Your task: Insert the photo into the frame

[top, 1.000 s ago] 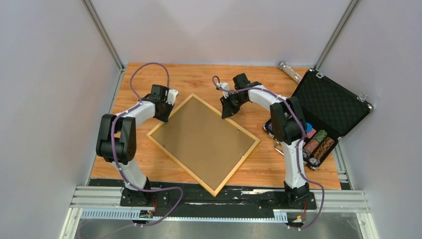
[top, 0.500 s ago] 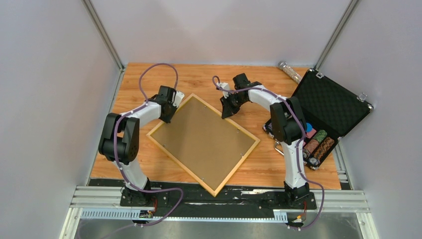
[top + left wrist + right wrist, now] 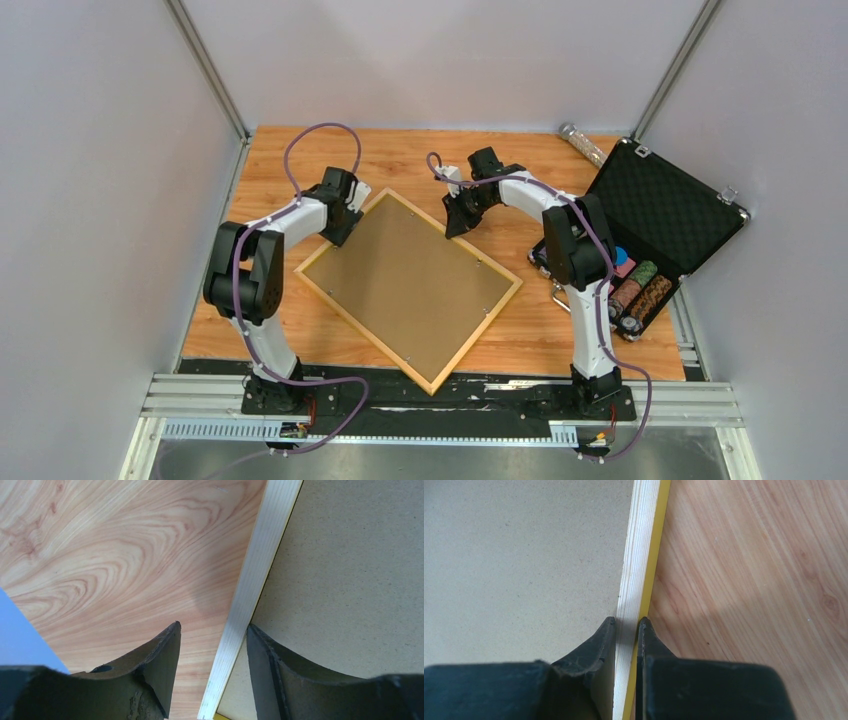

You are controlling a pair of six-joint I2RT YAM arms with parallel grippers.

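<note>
Frame [image 3: 410, 290] is pinched at 1 o'clock by right gripper [image 3: 626, 623]; left gripper [image 3: 212, 628] is spread wide astride 10 o'clock edge

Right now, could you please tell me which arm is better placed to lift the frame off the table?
Right, most likely. The right gripper pinches one rail of the frame, so it could lift at once. The left gripper stands open astride another rail, gripping nothing.
</note>
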